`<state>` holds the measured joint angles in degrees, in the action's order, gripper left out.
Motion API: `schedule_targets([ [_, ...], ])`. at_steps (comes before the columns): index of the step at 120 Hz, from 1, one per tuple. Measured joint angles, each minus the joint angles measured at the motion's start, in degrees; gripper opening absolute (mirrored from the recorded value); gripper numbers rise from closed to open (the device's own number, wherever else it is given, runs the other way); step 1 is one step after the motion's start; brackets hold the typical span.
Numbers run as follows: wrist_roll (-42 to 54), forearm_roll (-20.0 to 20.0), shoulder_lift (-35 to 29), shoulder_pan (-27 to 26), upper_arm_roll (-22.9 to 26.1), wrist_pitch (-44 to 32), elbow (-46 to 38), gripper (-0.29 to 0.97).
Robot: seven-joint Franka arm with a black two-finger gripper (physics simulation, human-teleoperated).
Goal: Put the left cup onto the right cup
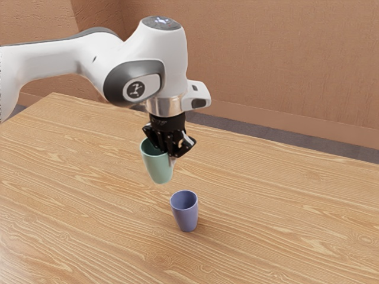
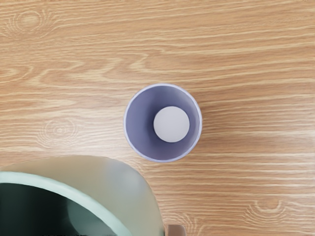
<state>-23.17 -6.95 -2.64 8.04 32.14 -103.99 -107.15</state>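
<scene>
End effector (image 1: 169,147) grips the green cup (image 1: 157,167) at its rim, fingers clenched on the wall, and the cup hangs mouth up in the air just under the hand, clear of the counter (image 1: 284,207). Lower down and slightly toward the exterior view's right of the end effector, the purple cup (image 1: 184,210) stands upright on the wood, not touching the green cup. From the hand's camera, the green cup's rim (image 2: 93,189) looms close beside the purple cup's open mouth (image 2: 162,123), with its pale base visible inside.
</scene>
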Motion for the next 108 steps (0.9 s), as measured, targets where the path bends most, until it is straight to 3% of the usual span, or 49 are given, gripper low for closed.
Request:
schedule_targets([
  [75,-5.49,-0.58,4.75,-2.05,3.68,1.71,4.85,-0.1],
  [108,-6.6,-2.0,5.67,0.98,3.48,1.95,6.12,-0.1],
])
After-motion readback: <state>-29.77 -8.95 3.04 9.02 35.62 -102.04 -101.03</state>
